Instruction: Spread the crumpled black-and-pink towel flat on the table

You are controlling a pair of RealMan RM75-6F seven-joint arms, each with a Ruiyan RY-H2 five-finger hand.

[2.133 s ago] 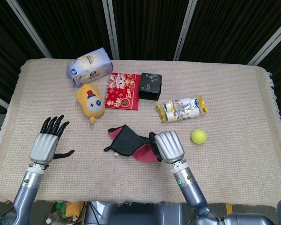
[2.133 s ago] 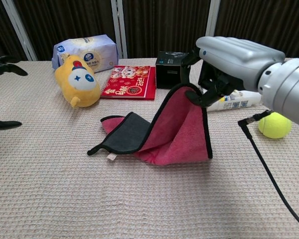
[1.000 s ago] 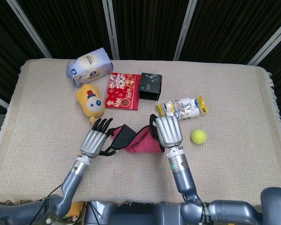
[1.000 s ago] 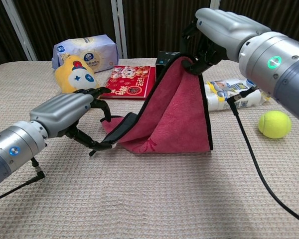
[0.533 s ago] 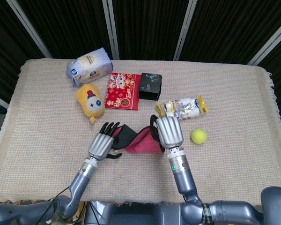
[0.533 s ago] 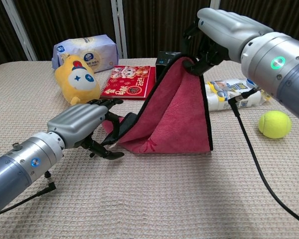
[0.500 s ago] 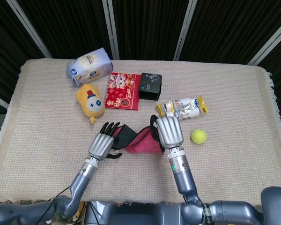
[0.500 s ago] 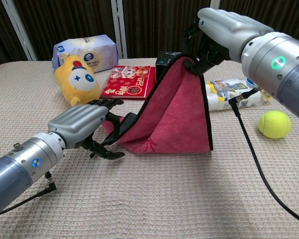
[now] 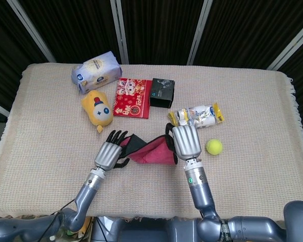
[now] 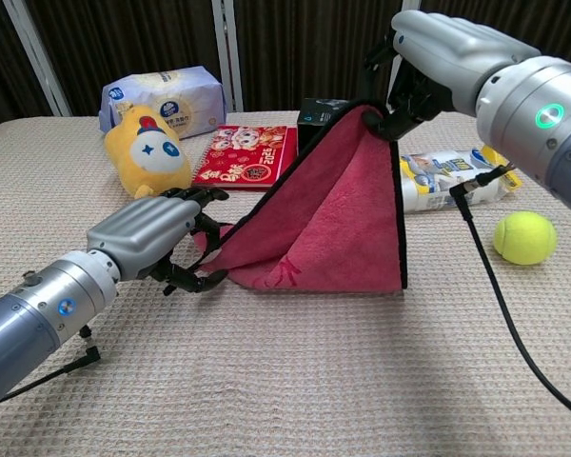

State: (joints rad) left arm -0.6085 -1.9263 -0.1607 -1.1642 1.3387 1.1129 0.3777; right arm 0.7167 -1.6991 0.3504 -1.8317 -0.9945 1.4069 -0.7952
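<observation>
The towel (image 10: pixel 333 224), pink with a black border, hangs like a tent above the table. My right hand (image 10: pixel 438 57) pinches its top corner high up; in the head view that hand (image 9: pixel 186 142) covers the towel's (image 9: pixel 151 151) right part. My left hand (image 10: pixel 147 238) is low at the towel's left corner with its fingers curled around that corner, and the black edge runs taut from it up to the right hand. The bottom hem rests on the tablecloth. From above, the left hand (image 9: pixel 109 153) lies just left of the cloth.
Behind the towel lie a yellow plush toy (image 9: pixel 97 111), a tissue pack (image 9: pixel 96 70), a red booklet (image 9: pixel 132 97) and a black box (image 9: pixel 162 93). A snack packet (image 9: pixel 196 117) lies behind my right hand and a tennis ball (image 9: pixel 214 146) to its right.
My left hand came in from the far left and closed on the towel's left corner. The right hand lifted its corner and shifted slightly away from me; the folded black flap pulled out straight.
</observation>
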